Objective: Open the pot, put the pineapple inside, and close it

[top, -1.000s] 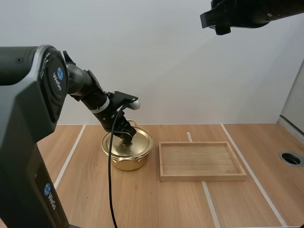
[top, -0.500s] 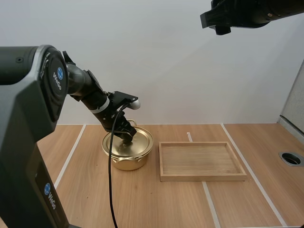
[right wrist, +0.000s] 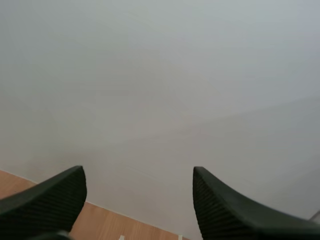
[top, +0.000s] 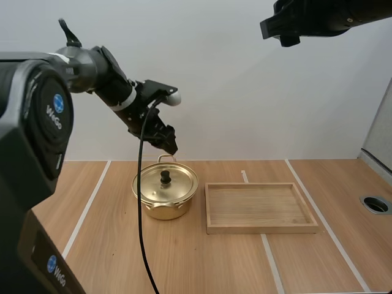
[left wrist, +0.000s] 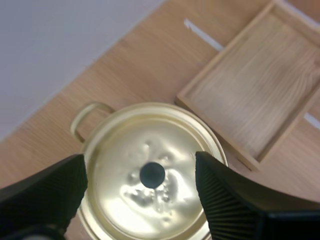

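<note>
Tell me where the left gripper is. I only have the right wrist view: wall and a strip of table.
Observer: The left gripper hangs open above the pot, with the knob centred between its fingers and clear air in between.
Operator: Lid on?
Observer: Yes, the lid sits flat on the pot.
Operator: Anything next to it?
Observer: A wooden tray lies beside the pot, toward the right arm's side, not touching it.

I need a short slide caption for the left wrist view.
Open left gripper above the lidded gold pot, wooden tray beside it.
</note>
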